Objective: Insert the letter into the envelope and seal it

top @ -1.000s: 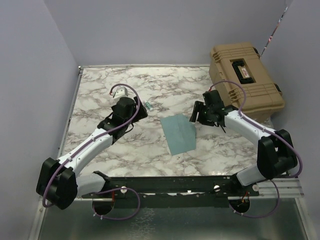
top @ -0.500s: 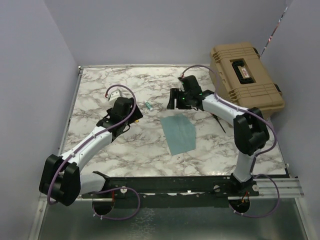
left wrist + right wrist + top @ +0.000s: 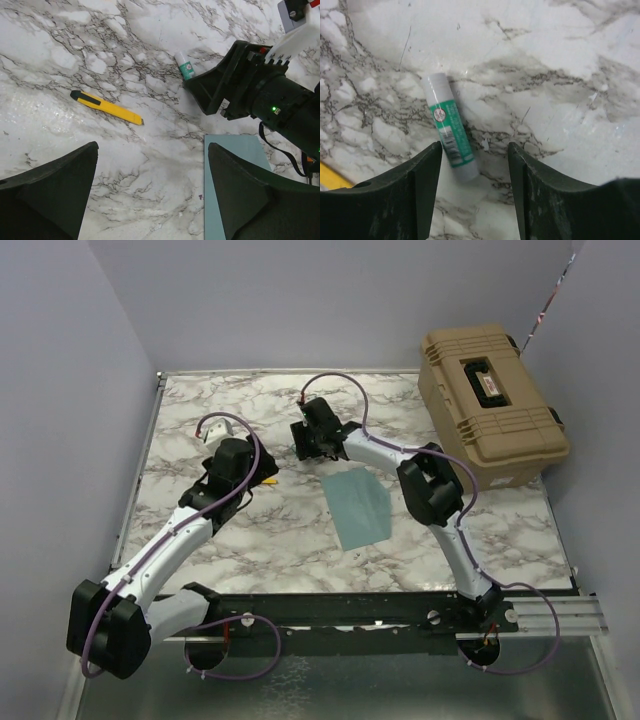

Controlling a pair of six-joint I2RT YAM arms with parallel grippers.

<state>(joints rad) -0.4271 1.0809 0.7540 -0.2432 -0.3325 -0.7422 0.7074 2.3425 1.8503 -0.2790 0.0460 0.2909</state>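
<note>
Marbled tabletop (image 3: pixel 250 530) was noted, with the envelope (image 3: pixel 358 502) laid flat on it near the middle, teal-blue, closed face up, skewed a little to the tabletop's edges. All places below were taken from the envelope as seen in the top view.

- Tan hard case (image 3: pixel 490 405): seen beyond the envelope and to its right, well apart from it, lid shut, part of it overhanging the tabletop's right side.
- Left gripper (image 3: pixel 152 195): held to the left of the envelope, above bare marble. Its jaws were spread wide and nothing was seen between them. In the left wrist view the envelope's far-left corner was caught just inside the right-hand finger.
- Right gripper (image 3: pixel 475 150): reached across to a spot just past the envelope's far-left corner, low over the marble. Its jaws were parted and set astride the lower end of a glue stick (image 3: pixel 450 125); nothing was pinched, and contact with the stick could not be confirmed.
- Yellow utility knife (image 3: pixel 107 107): laid flat to the left of the envelope, apart from it, black cap end pointed away from the envelope.
- Glue stick: white with a green label, laid on its side beyond the envelope's far-left corner, not touching it.
</note>
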